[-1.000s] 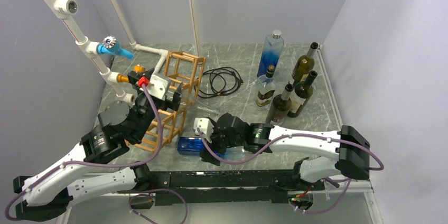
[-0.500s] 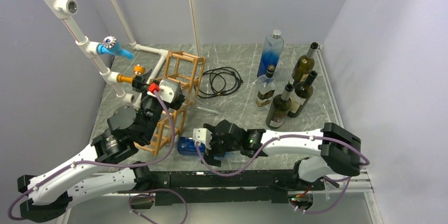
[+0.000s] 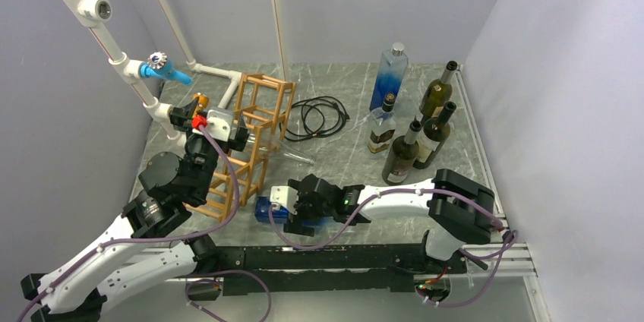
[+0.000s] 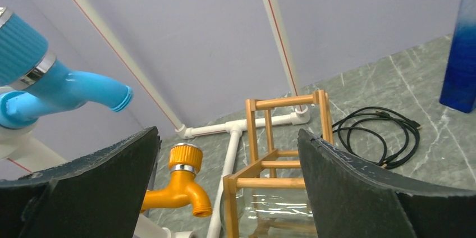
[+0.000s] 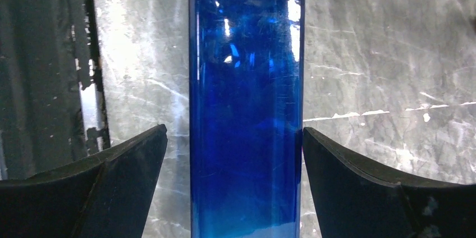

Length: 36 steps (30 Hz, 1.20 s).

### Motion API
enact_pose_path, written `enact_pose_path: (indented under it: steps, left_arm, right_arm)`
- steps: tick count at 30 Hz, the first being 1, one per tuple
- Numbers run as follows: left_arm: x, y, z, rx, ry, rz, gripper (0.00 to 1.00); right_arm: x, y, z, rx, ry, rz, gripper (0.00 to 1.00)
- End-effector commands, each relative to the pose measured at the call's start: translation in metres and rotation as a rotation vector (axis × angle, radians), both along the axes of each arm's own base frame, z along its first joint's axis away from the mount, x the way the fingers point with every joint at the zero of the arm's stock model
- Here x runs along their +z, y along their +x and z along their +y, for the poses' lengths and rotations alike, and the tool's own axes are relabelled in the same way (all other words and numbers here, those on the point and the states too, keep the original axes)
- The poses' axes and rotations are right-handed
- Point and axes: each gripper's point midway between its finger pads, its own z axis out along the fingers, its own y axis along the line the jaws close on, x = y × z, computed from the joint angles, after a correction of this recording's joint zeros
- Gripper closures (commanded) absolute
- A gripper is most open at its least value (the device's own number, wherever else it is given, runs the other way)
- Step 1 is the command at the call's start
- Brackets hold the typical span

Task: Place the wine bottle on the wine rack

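While stretched low and leftward along the near edge, straddles the blue wine bottle with the right gripper: jaws wide, one pad against the glass, gap at the other, no real squeeze. Lies flat by the near foot of the wine rack. Holds the left gripper up beside the rack top, aimed toward the far side, gaping, empty.

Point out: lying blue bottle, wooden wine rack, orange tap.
Blue glass bottle (image 5: pixel 247 109): right wrist view, mid-body.
Orange-brown wooden lattice wine rack (image 4: pixel 280 102): left wrist view, top rail.
Orange plastic tap (image 4: pixel 185 158): left wrist view, knob.
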Motion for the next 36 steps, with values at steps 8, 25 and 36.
enact_pose_path:
  steps: [8, 25, 36]
  left_arm:
    - [0.004, 0.001, -0.008, -0.044, -0.030, -0.019, 0.00]
    - [-0.008, 0.011, 0.007, 0.083, 0.023, -0.034, 0.00]
    - [0.000, 0.005, 0.029, 0.138, -0.037, -0.069, 0.00]
  right_arm:
    - [-0.004, 0.023, 0.005, -0.125, 0.032, -0.080, 0.32]
    - [0.035, 0.035, -0.003, -0.262, 0.092, -0.166, 0.98]
    - [0.072, 0.042, 0.006, -0.345, 0.119, -0.289, 1.00]
